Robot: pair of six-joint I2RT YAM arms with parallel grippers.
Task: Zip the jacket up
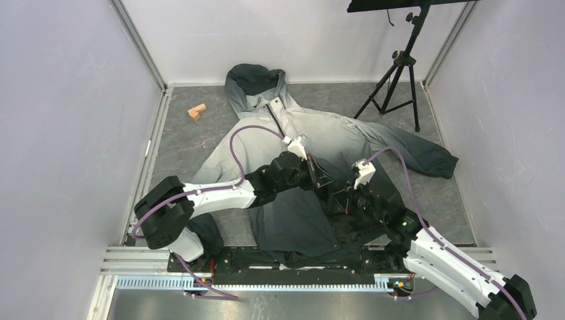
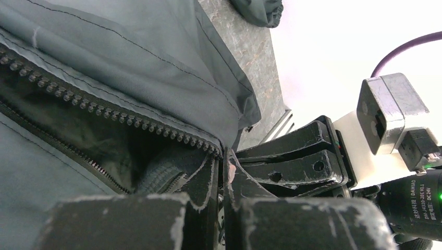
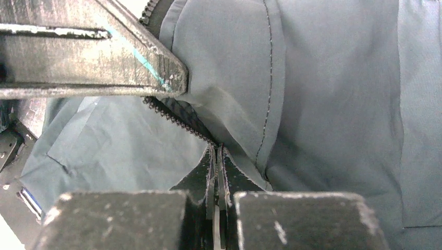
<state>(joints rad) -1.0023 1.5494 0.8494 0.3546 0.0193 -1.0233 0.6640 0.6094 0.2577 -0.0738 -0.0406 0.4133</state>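
On tabletop [image 1: 200,143]: jacket [image 1: 320,137] spread flat, pale-to-charcoal; lower zipper [image 2: 104,112] apparently open.

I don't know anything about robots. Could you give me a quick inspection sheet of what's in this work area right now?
Surface: grey mottled table, mostly covered by the garment.
Job's things: hooded jacket lying flat, hood at the far end; its zipper is open where the wrist cameras see it, teeth apart.
Clutter: small wooden block far left, apart from the jacket.
Grippers: left gripper shut on the jacket's edge by the zipper teeth; right gripper shut on the edge beside it.
Cables: a purple cable loops over each arm.
Surroundings: pale walls on three sides; black tripod far right.
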